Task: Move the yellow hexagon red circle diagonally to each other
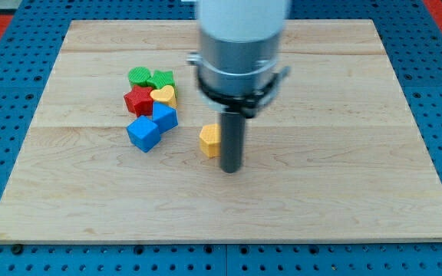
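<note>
The yellow hexagon (209,140) lies near the middle of the wooden board (344,176). My tip (230,169) stands just to its right and slightly lower, touching or almost touching it. No red circle can be made out; the only red block showing is a red star (138,100) in the cluster at the view's left. It may be hidden under the arm.
A cluster at the view's left holds a green round block (139,76), a green star (162,79), a yellow heart (164,96) and two blue blocks (144,133) (165,116). The arm's grey body (240,46) covers the board's top middle.
</note>
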